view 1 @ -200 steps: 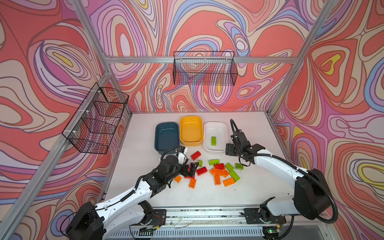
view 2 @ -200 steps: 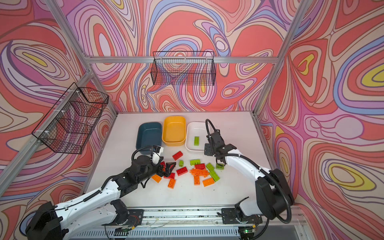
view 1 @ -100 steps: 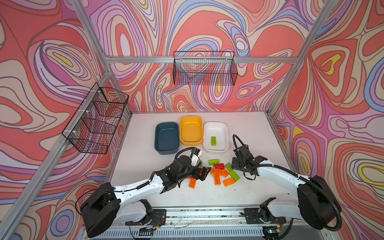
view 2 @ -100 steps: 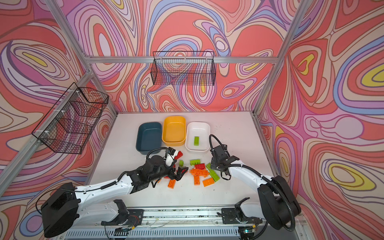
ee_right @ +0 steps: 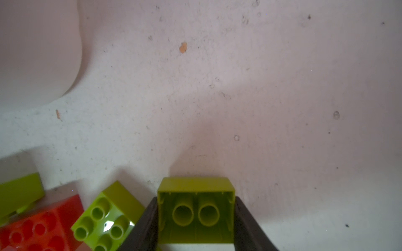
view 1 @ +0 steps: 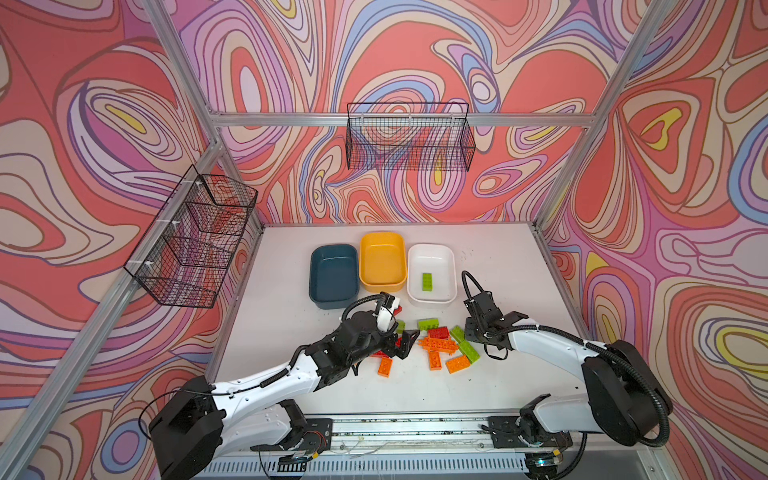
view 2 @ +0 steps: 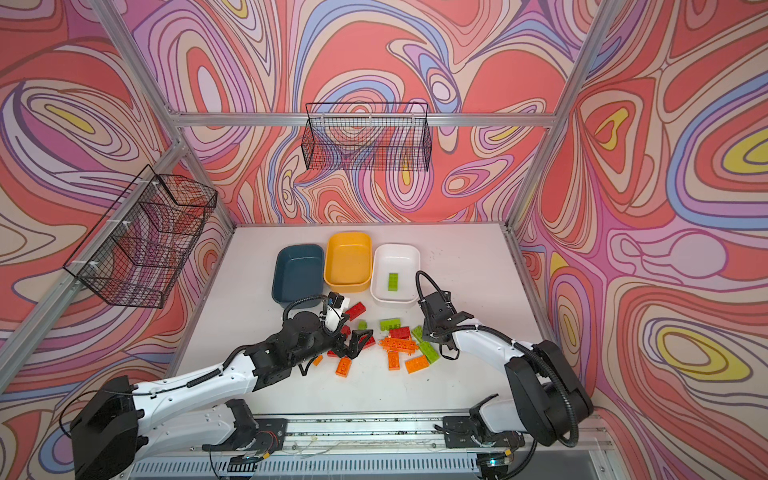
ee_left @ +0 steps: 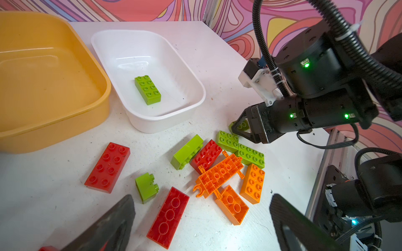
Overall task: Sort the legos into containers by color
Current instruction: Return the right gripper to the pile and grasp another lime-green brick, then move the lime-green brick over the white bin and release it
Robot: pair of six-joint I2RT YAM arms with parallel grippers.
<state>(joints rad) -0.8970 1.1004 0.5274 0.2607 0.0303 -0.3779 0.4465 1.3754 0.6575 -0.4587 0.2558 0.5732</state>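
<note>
Where the legos lie: a loose heap of red, orange and lime green legos (view 1: 440, 345) on the white table (view 1: 286, 324), between the left gripper (view 1: 405, 345) and the right gripper (view 1: 468, 332); one more green brick (view 1: 427, 281) lies flat in the white tray (view 1: 441, 259).
Held brick: a lime green brick (ee_right: 195, 215), hollow underside toward the right wrist camera, at the heap's edge on the right gripper's side.
Right gripper: narrowed onto that brick, with a black finger (ee_right: 145, 226) pressed against each of two opposite sides; the white tray's near corner is close beyond it.
Right arm: elbow bent, forearm reaching in from the right, wrist tipped down over the heap's edge.
Left gripper: spread wide and holding nothing; a red brick (ee_left: 168, 217) lying underside up sits between its fingers (ee_left: 108, 226), nearer one of them, and a small green brick (ee_left: 146, 188) lies just beyond that fingertip.
Left arm: stretched low across the table from the front rail (view 1: 415, 426), wrist over the heap's other side.
Trays: in a row beyond both grippers, the dark teal tray (view 1: 332, 278), the yellow tray (view 1: 382, 266), then the white one.
Hard to tell: in both top views the right wrist hides its fingers and the held brick; whether that brick is off the table cannot be told; the left arm covers some red bricks; both wrist views cut the fingers off at the frame edge.
</note>
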